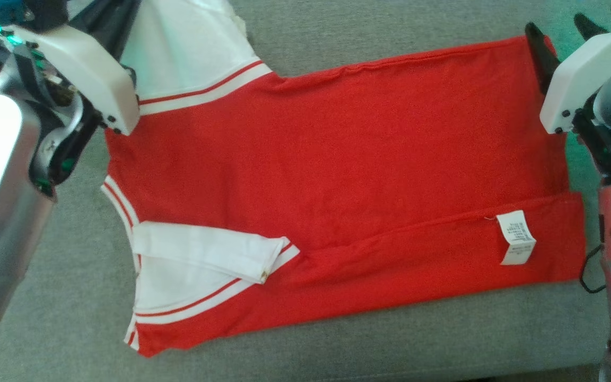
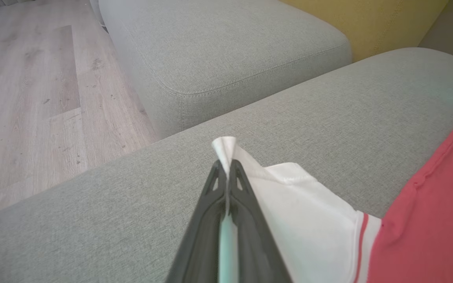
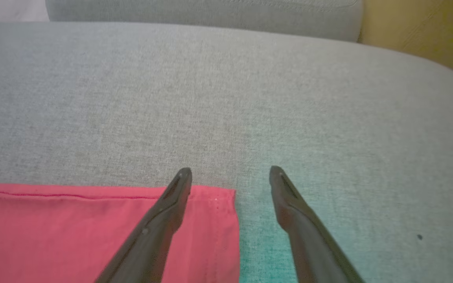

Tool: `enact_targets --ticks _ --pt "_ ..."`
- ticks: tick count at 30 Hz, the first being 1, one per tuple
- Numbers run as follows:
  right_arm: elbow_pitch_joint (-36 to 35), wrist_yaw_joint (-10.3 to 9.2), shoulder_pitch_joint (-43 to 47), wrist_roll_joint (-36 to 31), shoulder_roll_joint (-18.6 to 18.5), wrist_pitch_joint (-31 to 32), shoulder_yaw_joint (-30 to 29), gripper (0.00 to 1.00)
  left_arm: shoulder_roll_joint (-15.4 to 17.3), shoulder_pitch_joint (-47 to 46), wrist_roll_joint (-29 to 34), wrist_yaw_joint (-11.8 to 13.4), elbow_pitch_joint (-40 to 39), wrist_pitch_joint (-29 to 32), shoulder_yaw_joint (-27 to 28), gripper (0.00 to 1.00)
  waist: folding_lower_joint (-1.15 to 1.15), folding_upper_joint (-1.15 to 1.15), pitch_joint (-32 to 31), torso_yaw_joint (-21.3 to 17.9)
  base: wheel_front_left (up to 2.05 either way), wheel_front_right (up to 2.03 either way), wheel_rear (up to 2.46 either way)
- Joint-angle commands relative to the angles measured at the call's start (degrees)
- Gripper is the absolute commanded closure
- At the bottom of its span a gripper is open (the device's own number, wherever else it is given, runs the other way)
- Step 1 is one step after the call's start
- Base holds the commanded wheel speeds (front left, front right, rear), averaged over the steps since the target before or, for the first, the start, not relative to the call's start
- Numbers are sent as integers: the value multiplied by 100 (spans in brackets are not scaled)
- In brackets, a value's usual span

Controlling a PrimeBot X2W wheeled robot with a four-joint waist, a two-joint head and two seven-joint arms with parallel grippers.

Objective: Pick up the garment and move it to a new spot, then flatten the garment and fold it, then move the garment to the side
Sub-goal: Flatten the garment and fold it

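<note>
Red cloth with white sleeves, the garment is lying partly folded on the grey sofa cushion in the head view, its white label facing up. In the left wrist view, the left gripper is pinching the white sleeve at its tip, jaws pressed together. In the right wrist view, the right gripper is standing wide open over the garment's red corner, gripping nothing

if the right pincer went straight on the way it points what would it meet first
Probably the grey sofa cushion just beyond the red shirt; the open right pincer straddles its corner, though depth is unclear.
</note>
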Motion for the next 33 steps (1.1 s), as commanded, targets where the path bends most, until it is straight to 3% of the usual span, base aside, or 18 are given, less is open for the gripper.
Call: enact_targets --ticks 1,8,12,13,14,16,17,25,33 --pt "-176 43 -159 7 -36 60 88 0 206 -161 13 37 -199 -37 205 100 0 0 -22 63 0 0 0" --pt "240 43 -187 269 -93 472 53 0 145 -33 -18 70 -394 -93 137 100 0 0 -31 167 0 0 0" --pt "476 43 -240 424 2 586 -31 32 155 -14 -40 85 -422 -101 138 100 0 0 -26 172 0 0 0" --pt "518 43 -254 468 32 577 -45 49 159 -9 -44 88 -422 -105 137 100 0 0 -31 173 0 0 0" --pt "563 43 -267 505 55 561 -49 54 163 -4 -46 89 -418 -112 136 100 0 0 -40 174 0 0 0" --pt "724 43 -299 549 81 470 -31 76 171 14 -67 90 -394 -127 137 100 0 0 -91 177 0 0 0" --pt "776 43 -312 542 81 411 -34 98 174 23 -76 93 -392 -129 137 100 0 0 -113 179 0 0 0" --pt "860 43 -173 597 10 -382 119 100 246 343 -177 133 -535 -278 166 100 0 0 -506 225 0 0 0" --pt "497 43 794 887 -254 -1151 278 100 277 1527 -398 304 -1252 -726 120 100 0 0 -1219 390 0 0 0"
